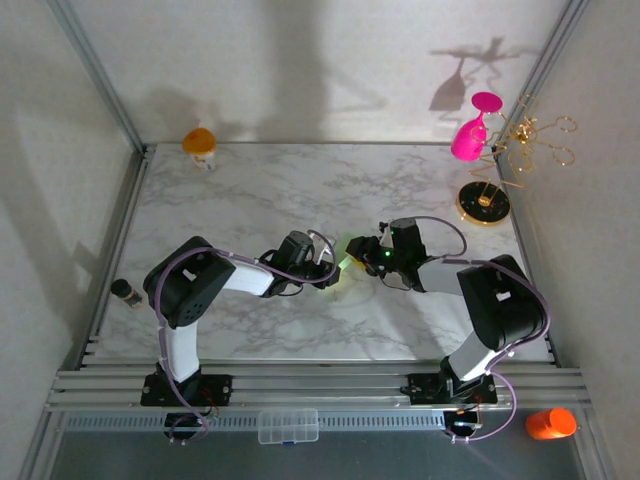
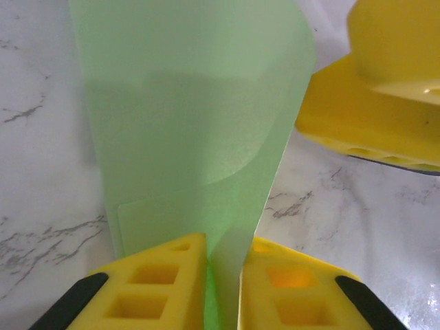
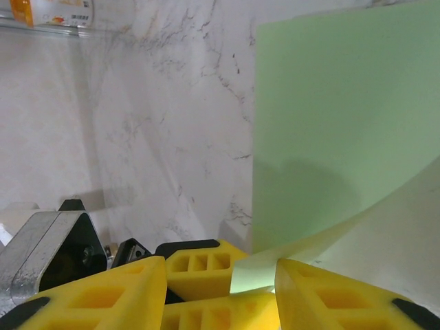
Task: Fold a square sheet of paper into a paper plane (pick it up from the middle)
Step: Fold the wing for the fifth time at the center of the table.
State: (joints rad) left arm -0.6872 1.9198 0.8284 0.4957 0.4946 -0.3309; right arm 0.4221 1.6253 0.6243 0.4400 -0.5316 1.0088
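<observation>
The square sheet of paper (image 2: 192,124) is pale green and stands up off the marble table (image 1: 250,190), curving over at its top. My left gripper (image 2: 223,275) is slightly open around its lower edge, with the sheet running through the narrow slot between the yellow fingers. In the top view both grippers meet at mid-table, left gripper (image 1: 333,270) and right gripper (image 1: 357,256), with the paper (image 1: 347,252) between them. My right gripper (image 3: 220,295) is open. A curled corner of the paper (image 3: 330,137) and the left gripper's fingers (image 3: 199,265) lie between its jaws.
A gold-rimmed black round stand base (image 1: 483,203) with a wire rack (image 1: 535,135) and a pink glass (image 1: 470,135) is at the back right. An orange cup (image 1: 199,142) stands at the back left. A small dark bottle (image 1: 126,292) sits by the left rail.
</observation>
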